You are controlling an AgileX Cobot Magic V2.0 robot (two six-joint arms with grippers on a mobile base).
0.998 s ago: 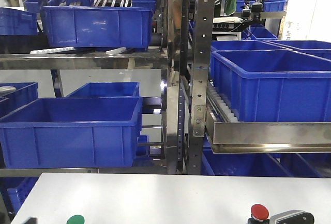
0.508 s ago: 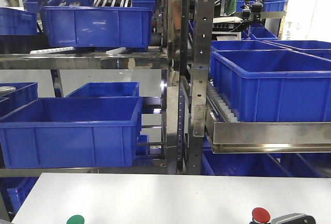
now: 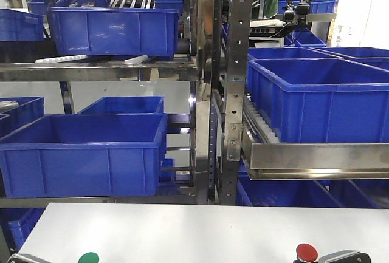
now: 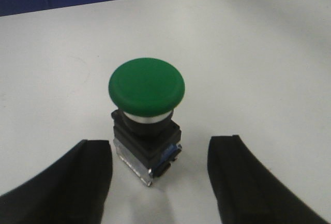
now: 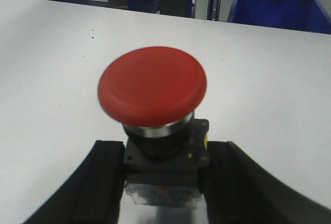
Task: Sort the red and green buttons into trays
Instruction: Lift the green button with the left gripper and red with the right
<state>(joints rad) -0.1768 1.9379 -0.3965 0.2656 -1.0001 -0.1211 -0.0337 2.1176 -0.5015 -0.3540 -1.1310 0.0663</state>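
The green button [image 4: 147,87] stands upright on the white table [image 4: 269,53] on its black and silver base. My left gripper [image 4: 160,149] is open, with the button's base between and just ahead of its fingertips, touching neither. The red button [image 5: 152,87] stands upright, and my right gripper [image 5: 166,154] is shut on its black base, with a finger pressed against each side. In the front view the green cap [image 3: 89,257] and the red cap [image 3: 306,252] show at the bottom edge. The red and green trays are out of view.
Beyond the table's far edge stand metal racks [image 3: 234,93] with several deep blue crates [image 3: 85,153] on their shelves. One blue crate [image 5: 282,9] shows behind the table in the right wrist view.
The red cap and the right gripper's housing sit slightly lower in the front view than a second ago. A grey part of the left arm has come into the bottom left corner.
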